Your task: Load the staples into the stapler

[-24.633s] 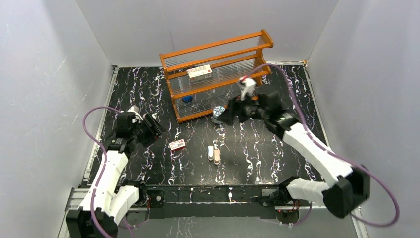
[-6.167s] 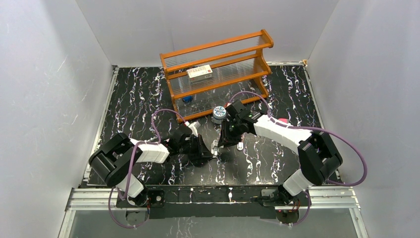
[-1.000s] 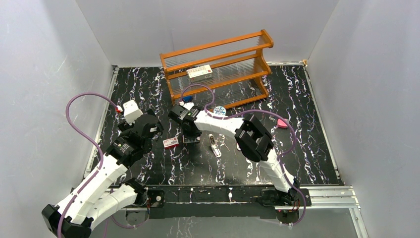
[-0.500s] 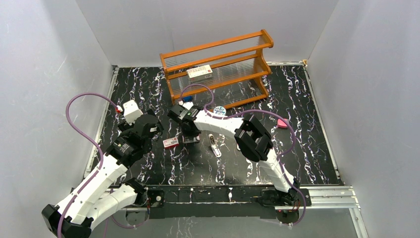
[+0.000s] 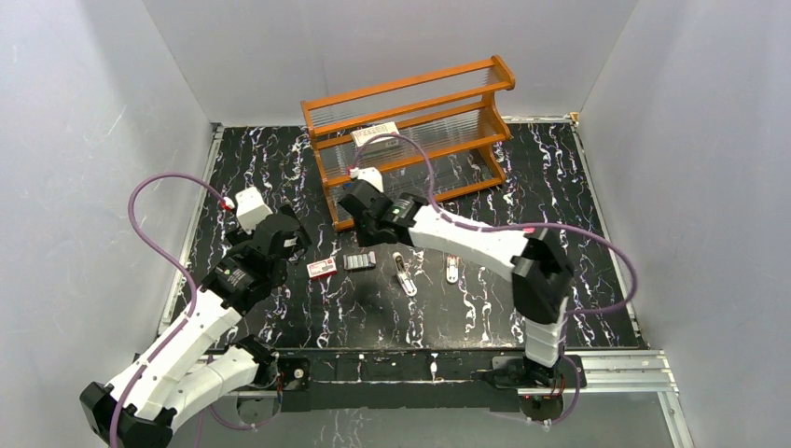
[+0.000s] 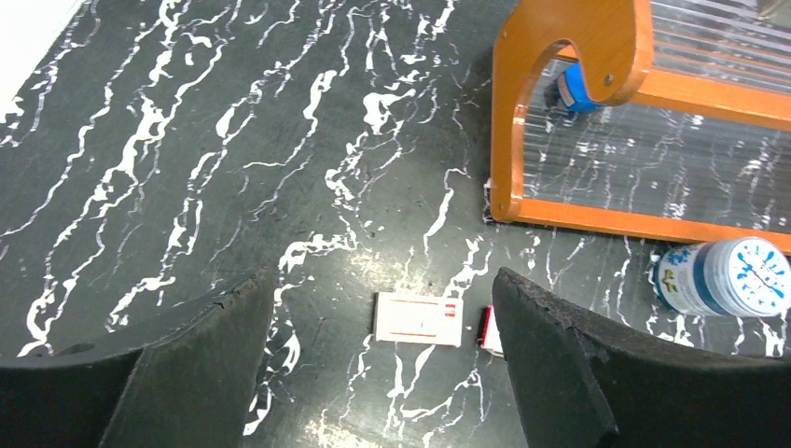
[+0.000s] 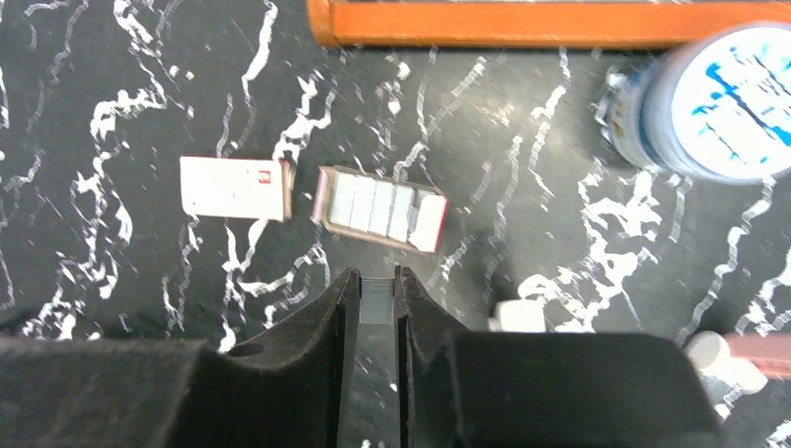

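Observation:
A grey strip of staples point(image 7: 377, 297) is pinched between my right gripper's point(image 7: 377, 280) fingertips; the gripper is shut on it and hangs well above the table. More strips lie in the open red-edged tray point(image 7: 378, 209) ahead of it, seen from above as the tray point(image 5: 359, 260). My right gripper point(image 5: 367, 235) hovers behind that tray. The white stapler point(image 5: 404, 273) lies opened out on the table to the tray's right, and only its end point(image 7: 520, 315) shows in the right wrist view. My left gripper point(image 5: 287, 235) is open and empty, left of the tray.
The small red-and-white box point(image 5: 322, 269) lies left of the tray, below my open left gripper point(image 6: 382, 308). A peach stapler point(image 5: 451, 271) lies right of the white one. The orange rack point(image 5: 410, 140) stands behind, with a blue-and-white bottle point(image 7: 723, 103) at its foot.
My right gripper has risen off the tray and drawn back towards the rack with a staple strip in it, uncovering the tray. Its elbow swung right. The left arm stayed still.

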Tool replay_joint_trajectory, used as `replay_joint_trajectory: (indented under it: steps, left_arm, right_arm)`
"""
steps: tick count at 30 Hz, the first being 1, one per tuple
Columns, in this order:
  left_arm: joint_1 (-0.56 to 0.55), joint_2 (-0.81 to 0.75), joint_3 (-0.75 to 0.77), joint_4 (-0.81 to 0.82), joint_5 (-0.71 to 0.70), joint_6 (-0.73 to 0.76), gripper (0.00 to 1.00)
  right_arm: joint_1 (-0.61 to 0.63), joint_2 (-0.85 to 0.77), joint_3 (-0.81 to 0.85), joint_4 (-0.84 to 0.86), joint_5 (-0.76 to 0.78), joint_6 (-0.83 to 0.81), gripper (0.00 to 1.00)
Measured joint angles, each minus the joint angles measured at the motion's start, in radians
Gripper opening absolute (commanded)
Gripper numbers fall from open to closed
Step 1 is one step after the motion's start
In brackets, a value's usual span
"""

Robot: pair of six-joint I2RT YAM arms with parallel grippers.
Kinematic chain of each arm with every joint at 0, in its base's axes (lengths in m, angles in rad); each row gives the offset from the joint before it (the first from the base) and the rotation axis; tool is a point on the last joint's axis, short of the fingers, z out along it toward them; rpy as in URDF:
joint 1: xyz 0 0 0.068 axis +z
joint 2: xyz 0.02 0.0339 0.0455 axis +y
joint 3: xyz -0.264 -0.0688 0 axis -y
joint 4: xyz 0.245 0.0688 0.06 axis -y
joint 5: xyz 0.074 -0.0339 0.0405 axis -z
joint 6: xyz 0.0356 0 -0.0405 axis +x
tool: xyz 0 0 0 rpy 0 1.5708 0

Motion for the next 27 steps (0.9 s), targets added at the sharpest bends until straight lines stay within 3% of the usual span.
replay_joint_trajectory:
  steps: [14, 27]
  left_arm:
    - [0.0, 0.063, -0.019, 0.109, 0.251, -0.024, 0.91]
    - [0.0, 0.157, -0.041, 0.2, 0.454, -0.108, 0.91]
  right_arm:
    - [0.0, -0.492, -0.621, 0.121, 0.014, -0.077, 0.27]
    - [0.0, -0.441, -0.705, 0.274, -0.053, -0.162, 0.27]
